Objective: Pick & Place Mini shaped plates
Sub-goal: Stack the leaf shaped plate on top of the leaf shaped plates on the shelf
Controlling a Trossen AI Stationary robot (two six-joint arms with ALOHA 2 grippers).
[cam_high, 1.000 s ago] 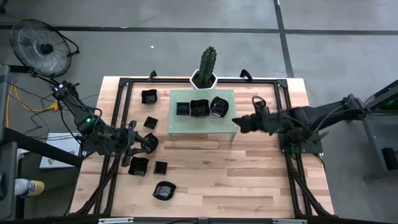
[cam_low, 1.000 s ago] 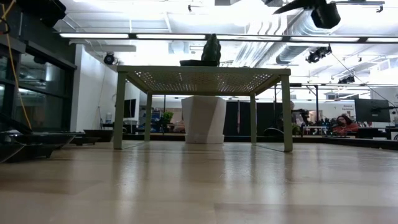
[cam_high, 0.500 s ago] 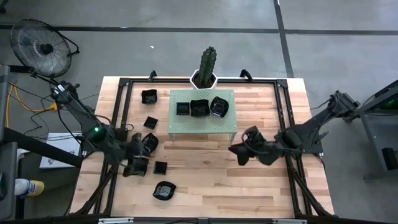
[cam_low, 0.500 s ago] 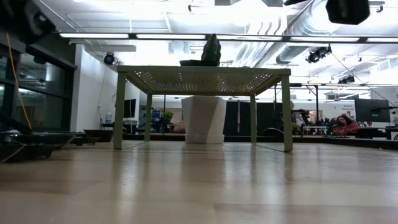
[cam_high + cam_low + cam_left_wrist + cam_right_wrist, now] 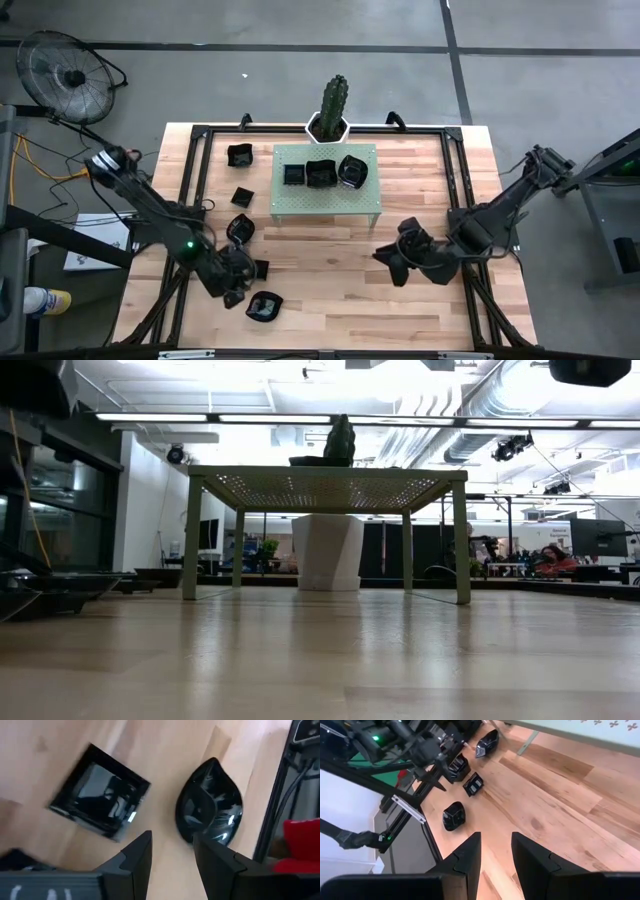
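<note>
Several glossy black mini plates lie flat on the wooden table's left part, among them a small square plate (image 5: 258, 268) (image 5: 100, 800) and a teardrop-shaped plate (image 5: 263, 305) (image 5: 210, 810). Three more plates (image 5: 320, 173) sit on top of the pale green perforated stand (image 5: 325, 200). My left gripper (image 5: 236, 288) (image 5: 172, 855) hangs open just above the table between the square and teardrop plates, touching neither. My right gripper (image 5: 388, 262) (image 5: 495, 855) is open and empty above bare wood, near the stand's front right leg.
A cactus in a white pot (image 5: 334, 105) stands at the far edge behind the stand. Black frame rails (image 5: 465, 215) run along the table's sides. A fan (image 5: 65, 75) sits off the table's far left. The table's middle and near right is bare wood (image 5: 340, 290).
My left gripper has gone toward the near edge and down, rolling its wrist, from beside the plates at the left to just above the square and teardrop plates. My right gripper has swung from beside the stand toward the near edge. No plate has moved.
</note>
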